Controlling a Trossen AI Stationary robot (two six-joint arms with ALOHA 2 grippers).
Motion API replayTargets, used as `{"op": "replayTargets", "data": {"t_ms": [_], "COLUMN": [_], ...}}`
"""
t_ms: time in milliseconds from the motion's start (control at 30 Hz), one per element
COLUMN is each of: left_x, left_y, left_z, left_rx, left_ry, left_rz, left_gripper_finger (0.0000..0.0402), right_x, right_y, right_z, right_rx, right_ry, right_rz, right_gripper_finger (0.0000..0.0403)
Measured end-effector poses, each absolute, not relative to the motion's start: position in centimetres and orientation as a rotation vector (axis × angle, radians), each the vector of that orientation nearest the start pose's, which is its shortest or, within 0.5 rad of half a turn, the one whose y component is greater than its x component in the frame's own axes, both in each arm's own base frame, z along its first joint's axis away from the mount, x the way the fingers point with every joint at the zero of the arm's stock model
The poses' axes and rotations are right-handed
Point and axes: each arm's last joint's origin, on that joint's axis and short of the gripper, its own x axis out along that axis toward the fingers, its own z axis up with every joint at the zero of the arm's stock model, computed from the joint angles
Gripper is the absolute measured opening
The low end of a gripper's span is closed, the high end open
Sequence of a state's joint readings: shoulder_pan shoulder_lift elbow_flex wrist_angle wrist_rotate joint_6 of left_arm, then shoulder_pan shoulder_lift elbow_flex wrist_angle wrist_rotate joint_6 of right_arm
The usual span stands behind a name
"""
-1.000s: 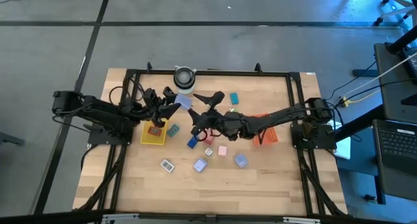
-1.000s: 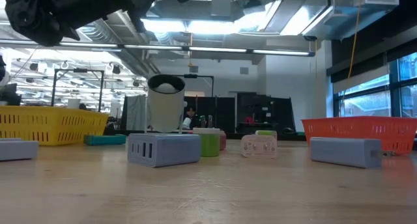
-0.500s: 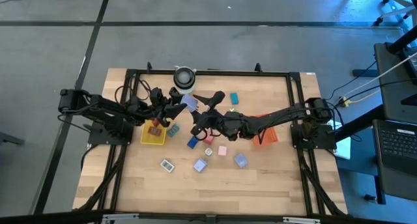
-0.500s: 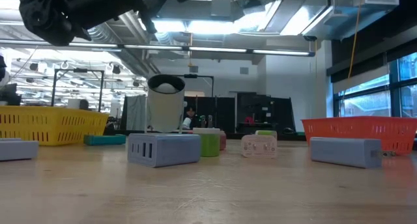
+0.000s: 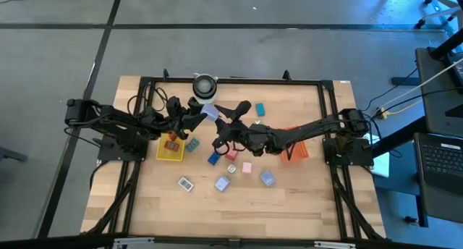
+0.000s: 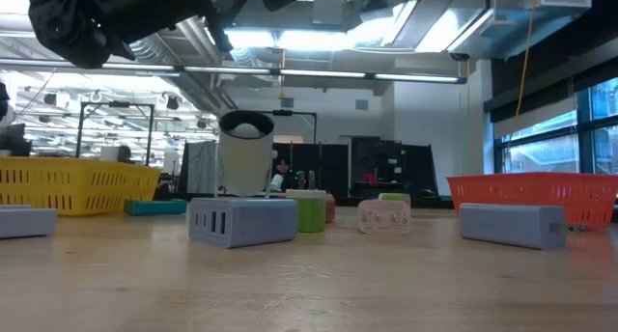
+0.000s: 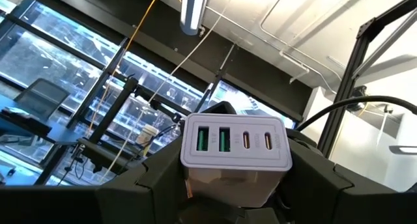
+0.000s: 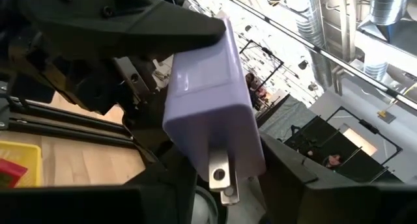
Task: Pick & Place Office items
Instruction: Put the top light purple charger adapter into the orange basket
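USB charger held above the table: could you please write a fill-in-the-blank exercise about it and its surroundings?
1. The left gripper is shut on a USB charger whose colour is ___.
2. In the left wrist view, the charger's face shows ___ ports.
3. The right gripper is on the charger too, with its fingers ___.
4. The yellow tray holds an office item whose colour is ___.

Missing words: lavender; four; closed; red.

yellow tray [image 5: 171, 155], orange-red tray [image 5: 299, 150], grey-white cylinder [image 5: 205, 85], wooden table [image 5: 304, 198]
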State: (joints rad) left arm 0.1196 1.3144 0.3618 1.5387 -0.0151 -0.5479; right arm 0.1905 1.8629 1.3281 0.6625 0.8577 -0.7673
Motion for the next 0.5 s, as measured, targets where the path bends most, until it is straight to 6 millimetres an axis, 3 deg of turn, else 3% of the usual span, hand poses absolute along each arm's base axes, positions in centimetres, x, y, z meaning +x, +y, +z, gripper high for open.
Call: {"op": "replayTargets", "data": {"t_ms": [133, 333, 500], "left_x": [22.29, 22.23, 22.21], "left_y": [2.74, 2.77, 2.78], "left_z": [24.73, 24.71, 24.74], "left_rx": [-0.519, -0.525, -0.531], "left_ry": [-0.606, -0.613, -0.617], "left_rz": [-0.033, -0.020, -0.019], "left_gripper_finger": [0.0211, 0.0253, 0.0251], "right_x": [41.97, 41.89, 41.87], "right_y": [5.85, 5.82, 5.81], "right_z": [29.43, 29.76, 29.69], "right_rx": [-0.669, -0.631, -0.644], "right_ry": [0.148, 0.129, 0.145], "right_rz": [-0.680, -0.710, -0.719], "right_gripper_finger": [0.0132, 0.0125, 0.0125]}}
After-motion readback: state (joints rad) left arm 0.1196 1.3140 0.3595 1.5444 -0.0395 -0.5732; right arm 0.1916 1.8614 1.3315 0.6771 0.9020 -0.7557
